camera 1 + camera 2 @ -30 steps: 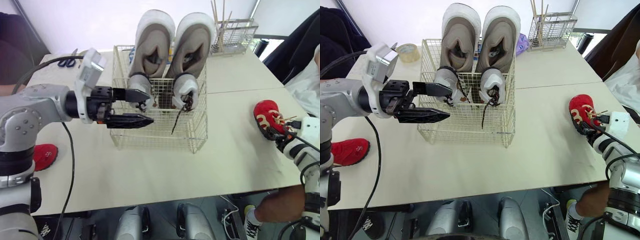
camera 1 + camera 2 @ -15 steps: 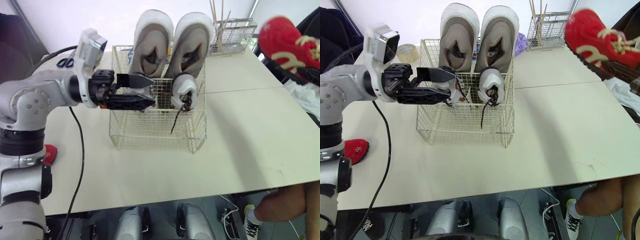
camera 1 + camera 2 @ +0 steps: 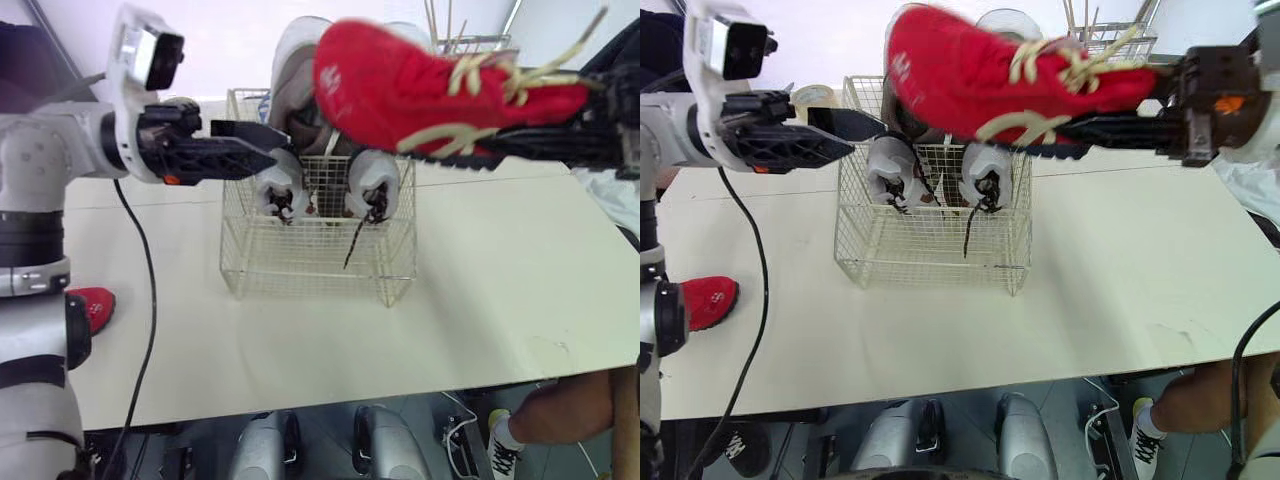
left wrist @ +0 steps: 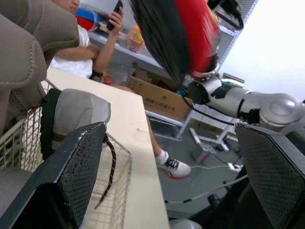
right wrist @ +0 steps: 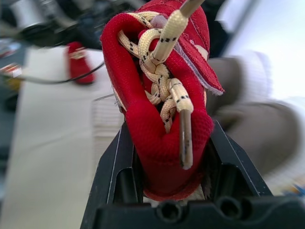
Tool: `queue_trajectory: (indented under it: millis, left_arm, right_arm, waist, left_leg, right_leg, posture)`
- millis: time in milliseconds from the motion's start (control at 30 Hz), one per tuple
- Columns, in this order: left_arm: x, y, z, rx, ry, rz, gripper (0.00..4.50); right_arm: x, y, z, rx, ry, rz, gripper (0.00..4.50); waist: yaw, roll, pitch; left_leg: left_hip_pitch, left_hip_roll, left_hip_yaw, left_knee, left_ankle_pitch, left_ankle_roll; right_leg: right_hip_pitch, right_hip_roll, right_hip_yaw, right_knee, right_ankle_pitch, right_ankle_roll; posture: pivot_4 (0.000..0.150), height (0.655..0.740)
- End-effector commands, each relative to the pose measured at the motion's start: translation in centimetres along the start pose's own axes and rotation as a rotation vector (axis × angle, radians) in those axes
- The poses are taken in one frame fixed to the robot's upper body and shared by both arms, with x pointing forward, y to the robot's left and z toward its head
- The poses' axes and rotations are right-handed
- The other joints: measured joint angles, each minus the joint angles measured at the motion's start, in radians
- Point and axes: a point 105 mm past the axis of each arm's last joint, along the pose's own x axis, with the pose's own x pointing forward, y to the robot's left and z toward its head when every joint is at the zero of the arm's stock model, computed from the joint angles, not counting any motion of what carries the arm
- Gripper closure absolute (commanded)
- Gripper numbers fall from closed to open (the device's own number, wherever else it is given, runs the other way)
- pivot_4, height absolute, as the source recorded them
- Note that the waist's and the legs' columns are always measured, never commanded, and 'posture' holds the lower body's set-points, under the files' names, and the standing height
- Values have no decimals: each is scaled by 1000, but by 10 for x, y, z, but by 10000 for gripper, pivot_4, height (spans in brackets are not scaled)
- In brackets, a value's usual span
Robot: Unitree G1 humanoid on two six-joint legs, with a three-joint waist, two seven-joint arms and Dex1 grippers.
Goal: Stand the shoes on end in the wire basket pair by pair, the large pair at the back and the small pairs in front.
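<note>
While the right claw (image 5: 169, 126) is pinching red shoe no. 1 (image 3: 970, 75) between both fingers, that shoe hangs in the air above the wire basket (image 3: 930, 250), clear of the rim. Its long axis runs from 9 to 3 o'clock, w/ the cream-laced end next to the claw.

Item list:
- Wire basket: on the counter (image 3: 1120, 270), approx. centre. It holds 4 shoes, all stood on end.
- Large pair (image 3: 292, 85): beige/grey, 2 pcs, side by side at the 12 o'clock side of the basket. They rise well above the rim and are partly hidden behind red shoe no. 1.
- Small grey pair (image 3: 890, 170): 2 pcs, just in front of the large pair on their 6 o'clock side. A dark lace (image 3: 967, 235) dangles from the 3 o'clock one, down the front mesh.
- Red shoe no. 2 (image 3: 705, 300): lying on the counter at 8 o'clock from the basket, at the counter's edge, well apart from it.
- Left claw (image 3: 272, 146): fingers spread, holding nothing. It sits at 10 o'clock of the basket well above the rim, tips just beside the 9 o'clock small grey shoe. Can't tell if they touch.
- Tape roll (image 3: 812, 95): on the counter at 10 o'clock from the basket.
- Person's leg (image 3: 560, 400): below the counter edge at 4 o'clock.
</note>
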Motion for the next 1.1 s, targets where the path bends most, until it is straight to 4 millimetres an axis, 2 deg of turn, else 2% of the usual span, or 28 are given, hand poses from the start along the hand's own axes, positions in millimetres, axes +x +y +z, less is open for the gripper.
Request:
queue_trajectory:
  millis: [33, 200, 400, 667, 767, 900, 967, 1033, 1100]
  left_arm:
    - [0, -15, 12, 19, 9, -36, 0]
    - [8, -19, 3, -49, 50, -66, 0]
    - [15, -23, -8, -120, 91, -95, 0]
    - [23, -16, -31, -182, 172, -91, 0]
    - [26, -14, -34, -192, 178, -94, 8364]
    - [28, -12, -36, -209, 171, -105, 29033]
    - [28, -12, -36, -224, 162, -109, 36639]
    - [28, -12, -37, -232, 153, -109, 40613]
    - [27, -13, -37, -237, 139, -109, 41190]
  right_arm:
    - [9, 7, 8, -97, 4, 107, 33132]
    - [23, 9, 6, -135, 8, 214, 33132]
    - [32, 6, 1, -144, 12, 251, 33132]
    - [42, 9, 0, -143, 8, 289, 33132]
    - [44, 11, -1, -139, 8, 300, 33174]
    - [48, 14, 1, -139, -1, 308, 33174]
    - [48, 15, 2, -139, -2, 307, 33174]
    - [48, 14, 1, -129, 2, 296, 33174]
    - [45, 13, -2, -101, 23, 282, 33174]
  waist:
    - [0, 0, 0]
    - [-1, 0, 0]
    - [-1, -1, 0]
    - [0, -1, 0]
    - [0, -1, 0]
    - [-1, -1, 0]
    - [-1, -1, 0]
    - [0, -1, 0]
    - [0, -1, 1]
  left_leg:
    - [0, 0, 0, 0, 0, 0]
    - [0, 0, 0, 0, 0, 0]
    - [0, -1, 0, 1, 0, 0]
    - [0, -1, 0, 1, 1, -1]
    - [0, -1, 0, 1, 1, -1]
    - [0, -1, 0, 1, 1, -1]
    - [0, -1, 0, 1, 1, -2]
    - [0, -1, 0, 1, 1, -2]
    - [0, -1, 0, 2, 1, -2]
  right_leg:
    - [0, 0, 0, 0, 0, 0]
    - [-1, 0, 0, 1, 0, 0]
    - [-2, -1, 0, 7, 0, 0]
    - [-4, -2, 0, 10, 0, 0]
    - [-4, -2, 0, 10, 0, 0]
    - [-4, -2, 0, 10, 0, 0]
    - [-4, -2, 0, 10, 0, 0]
    - [-4, -2, 0, 10, 0, 0]
    - [-4, -2, 0, 10, 0, 0]
  posture:
    - [1500, 7400]
    - [1500, 7400]
    - [1500, 7400]
    - [1500, 7400]
    - [1500, 7400]
    - [1500, 7400]
    - [1500, 7400]
    - [1500, 7400]
    - [1500, 7400]
